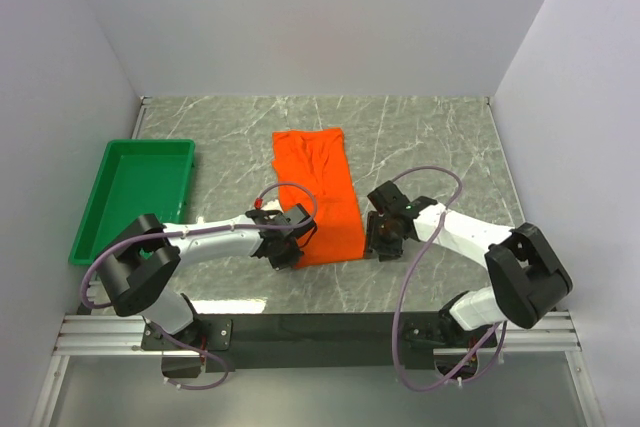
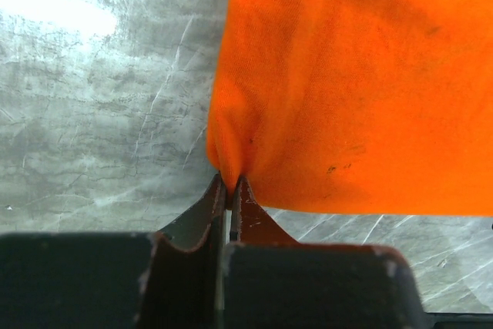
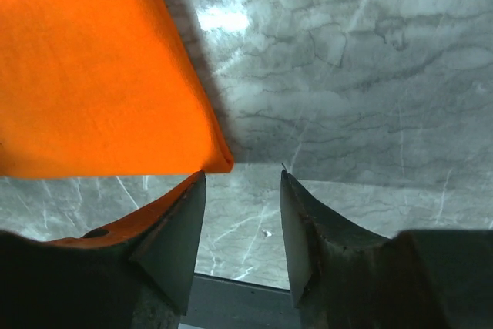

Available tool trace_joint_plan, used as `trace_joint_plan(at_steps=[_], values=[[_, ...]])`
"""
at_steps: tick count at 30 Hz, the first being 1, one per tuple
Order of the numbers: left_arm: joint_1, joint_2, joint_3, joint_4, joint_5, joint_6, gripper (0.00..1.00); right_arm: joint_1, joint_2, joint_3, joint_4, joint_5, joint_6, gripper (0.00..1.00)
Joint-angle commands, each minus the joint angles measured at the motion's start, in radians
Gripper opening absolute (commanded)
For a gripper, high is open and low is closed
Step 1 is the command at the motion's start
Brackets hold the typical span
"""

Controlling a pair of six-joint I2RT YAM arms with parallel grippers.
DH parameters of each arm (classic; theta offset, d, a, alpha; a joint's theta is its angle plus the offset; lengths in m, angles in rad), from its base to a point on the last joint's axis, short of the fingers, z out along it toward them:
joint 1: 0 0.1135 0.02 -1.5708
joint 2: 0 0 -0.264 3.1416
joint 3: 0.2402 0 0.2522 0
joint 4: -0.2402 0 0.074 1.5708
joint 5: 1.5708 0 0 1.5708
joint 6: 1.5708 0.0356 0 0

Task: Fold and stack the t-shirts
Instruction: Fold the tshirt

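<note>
Top external: marble table point(image 1: 430, 137), white walls point(image 1: 320, 17); left end effector point(image 1: 291, 251) gripping t-shirt point(image 1: 318, 192), right point(image 1: 383, 237) released

Bare table point(image 1: 440, 147) lies open right of the orange t-shirt point(image 1: 318, 187) and between it and the green tray point(image 1: 120, 197). Walls point(image 1: 300, 17) close three sides; the left arm point(image 1: 215, 234) and right arm point(image 1: 460, 232) flank its near end.

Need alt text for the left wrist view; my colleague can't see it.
The left gripper is shut on a corner of the orange t-shirt, cloth puckered at its tips. Grey marbled table shows beside and below it.
</note>
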Motion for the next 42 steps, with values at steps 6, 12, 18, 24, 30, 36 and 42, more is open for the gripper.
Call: trace_joint_plan(at_steps=[6,12,18,24,30,36,42], values=[[-0.008,0.020,-0.039,-0.013,0.035,0.025,0.01,0.039,0.057,0.094,-0.005,0.047,0.016,0.49],[-0.008,0.017,-0.047,-0.001,0.049,0.033,0.01,0.062,0.100,0.125,-0.041,0.076,0.036,0.49],[-0.007,0.011,-0.052,0.001,0.048,0.034,0.01,0.093,0.179,0.151,-0.076,0.109,0.056,0.48],[-0.008,0.000,-0.058,0.004,0.048,0.031,0.01,0.122,0.248,0.176,-0.094,0.109,0.064,0.42],[-0.007,-0.009,-0.061,0.010,0.060,0.042,0.01,0.122,0.282,0.162,-0.079,0.082,0.062,0.23],[-0.002,-0.063,-0.047,-0.030,0.052,0.069,0.01,0.105,0.227,0.193,-0.100,0.083,0.016,0.00],[0.004,-0.196,0.046,-0.154,0.034,0.150,0.01,0.102,0.124,0.277,-0.223,0.140,-0.069,0.00]])
